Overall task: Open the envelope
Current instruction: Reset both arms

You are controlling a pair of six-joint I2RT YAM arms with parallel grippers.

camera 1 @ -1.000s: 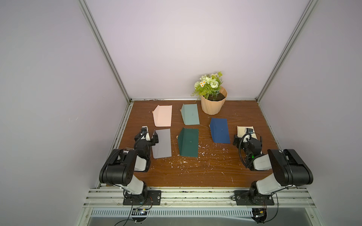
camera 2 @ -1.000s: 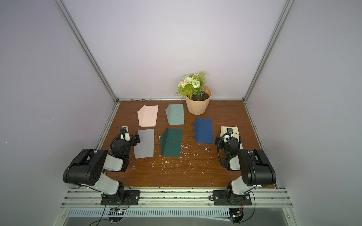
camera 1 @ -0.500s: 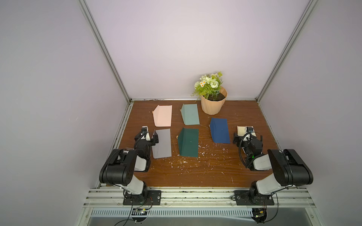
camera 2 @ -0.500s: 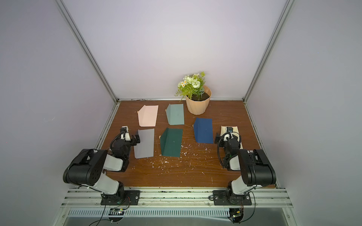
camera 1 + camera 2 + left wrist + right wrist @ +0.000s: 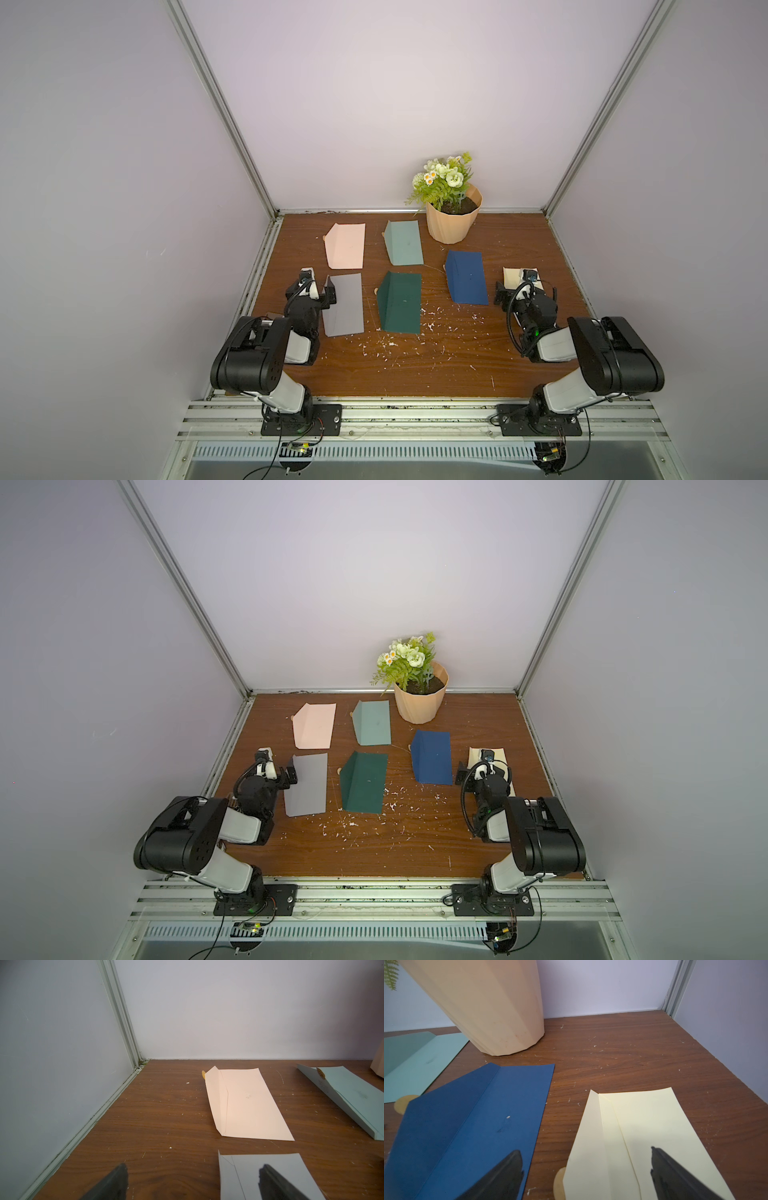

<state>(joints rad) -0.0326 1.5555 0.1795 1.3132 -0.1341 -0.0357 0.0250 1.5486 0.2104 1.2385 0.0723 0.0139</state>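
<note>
Several envelopes lie on the wooden table, each with the flap along its left long edge lifted. The grey envelope (image 5: 345,305) (image 5: 245,1169) lies at the front left. My left gripper (image 5: 316,287) (image 5: 193,1169) is open and low over its flap edge, one finger above the paper and one above bare wood. The cream envelope (image 5: 512,276) (image 5: 643,1122) lies at the right. My right gripper (image 5: 520,287) (image 5: 585,1152) is open above it, straddling its raised flap. Neither gripper holds anything.
The pink envelope (image 5: 345,245), light teal envelope (image 5: 403,247), navy envelope (image 5: 465,282) and dark green envelope (image 5: 401,303) fill the middle. A flower pot (image 5: 453,220) stands at the back. Walls close in on three sides. Paper scraps litter the front of the table (image 5: 415,374).
</note>
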